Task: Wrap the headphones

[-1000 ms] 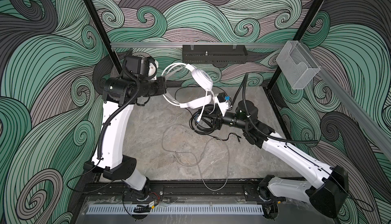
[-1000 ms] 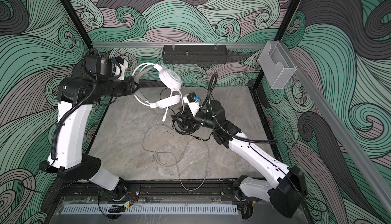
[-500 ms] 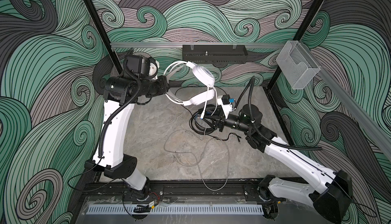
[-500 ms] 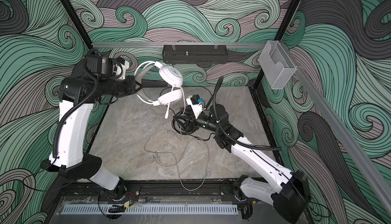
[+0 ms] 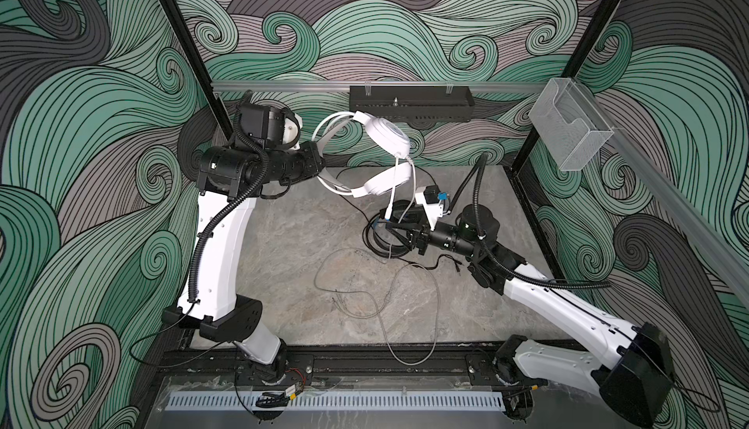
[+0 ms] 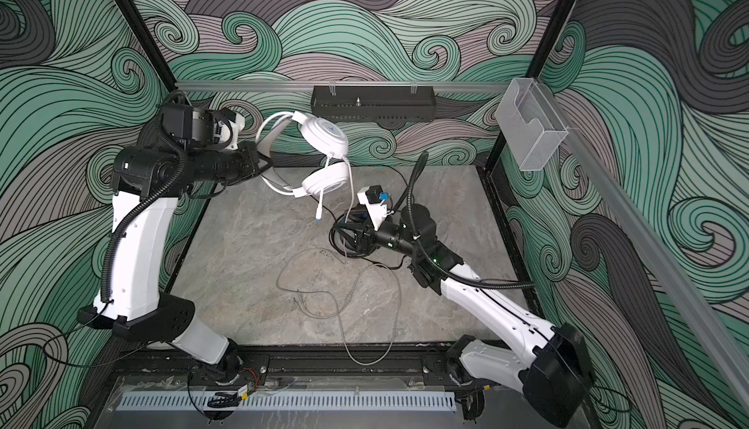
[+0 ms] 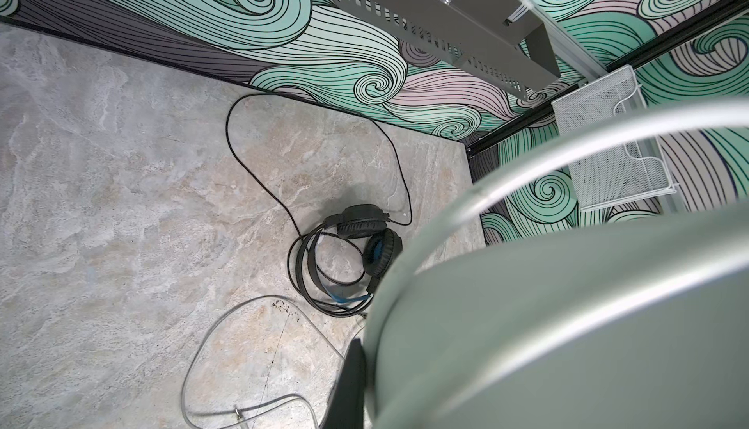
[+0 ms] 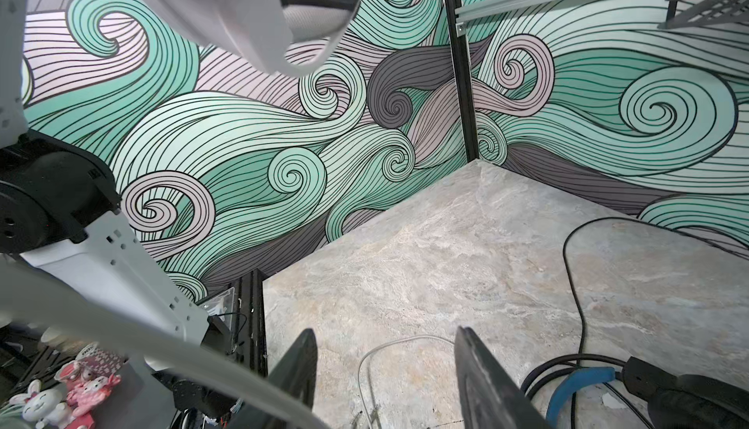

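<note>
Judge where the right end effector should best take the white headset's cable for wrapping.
Probably the free-hanging stretch of the pale cable just below the white headset, above the black headset. Bring the right end effector in sideways from the right, jaws open: there the cable hangs nearly straight, clear of its own slack loops.

The white plastic over-ear headset [image 5: 384,141], clamped by its headband in the left gripper [image 5: 324,168], has been turned and lifted slightly; its upper cup has been brought nearer the black perforated metal tray [image 5: 409,103] on the back wall. The jaws of the right gripper [image 8: 384,331] have been narrowed but are left apart.
</note>
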Controlling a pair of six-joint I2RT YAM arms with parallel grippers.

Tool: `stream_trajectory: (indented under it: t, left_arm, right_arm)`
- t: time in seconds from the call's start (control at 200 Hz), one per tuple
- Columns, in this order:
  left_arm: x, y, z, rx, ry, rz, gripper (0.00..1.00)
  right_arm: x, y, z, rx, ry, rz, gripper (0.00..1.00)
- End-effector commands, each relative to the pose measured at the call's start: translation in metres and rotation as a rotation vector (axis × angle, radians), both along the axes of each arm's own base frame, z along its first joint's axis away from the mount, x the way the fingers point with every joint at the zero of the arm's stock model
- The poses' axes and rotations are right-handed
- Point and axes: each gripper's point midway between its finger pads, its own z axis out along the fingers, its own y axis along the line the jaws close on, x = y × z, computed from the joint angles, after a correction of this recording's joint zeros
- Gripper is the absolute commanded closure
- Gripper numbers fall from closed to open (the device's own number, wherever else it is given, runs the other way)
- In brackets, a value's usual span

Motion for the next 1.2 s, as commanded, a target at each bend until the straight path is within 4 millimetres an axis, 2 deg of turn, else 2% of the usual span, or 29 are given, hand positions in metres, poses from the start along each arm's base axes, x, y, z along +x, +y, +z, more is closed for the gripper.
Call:
stream_trajectory:
  t: [0.0,0.315,0.57,0.645,0.725,0.811,0.826,0.966,1.091,1.196]
  left_arm:
    - [0.002,-0.007,0.024,-0.083,-0.062,-0.011,1.00]
    - [0.003,-0.005,0.026,-0.102,-0.068,-0.002,1.00]
    - [0.004,0.000,0.026,-0.114,-0.072,0.012,1.00]
    - [0.006,0.002,0.024,-0.119,-0.071,0.018,1.00]
    - [0.008,0.005,0.023,-0.127,-0.073,0.029,1.00]
    - [0.010,0.009,0.020,-0.127,-0.074,0.037,1.00]
    - [0.011,0.010,0.019,-0.125,-0.072,0.040,1.00]
    - [0.014,0.029,0.004,-0.070,-0.068,0.080,1.00]
    - [0.021,0.064,-0.017,0.074,-0.087,0.173,1.00]
    - [0.030,0.092,-0.040,0.230,-0.083,0.267,1.00]
  right_arm:
    - [0.004,0.002,-0.004,0.020,0.000,-0.010,0.45]
    - [0.007,0.008,-0.028,0.001,0.042,0.000,0.48]
    - [0.005,0.011,-0.047,-0.021,0.075,0.009,0.56]
    - [0.004,0.011,-0.050,-0.030,0.080,0.008,0.65]
    - [0.001,0.008,-0.043,-0.040,0.068,0.010,0.77]
    - [0.001,0.002,-0.035,-0.057,0.057,0.003,0.97]
    - [0.002,0.000,-0.034,-0.066,0.055,-0.001,1.00]
    - [0.013,-0.029,-0.031,-0.252,0.015,-0.126,1.00]
    - [0.029,-0.077,-0.024,-0.536,-0.070,-0.332,1.00]
    - [0.043,-0.119,0.001,-0.727,-0.173,-0.510,1.00]
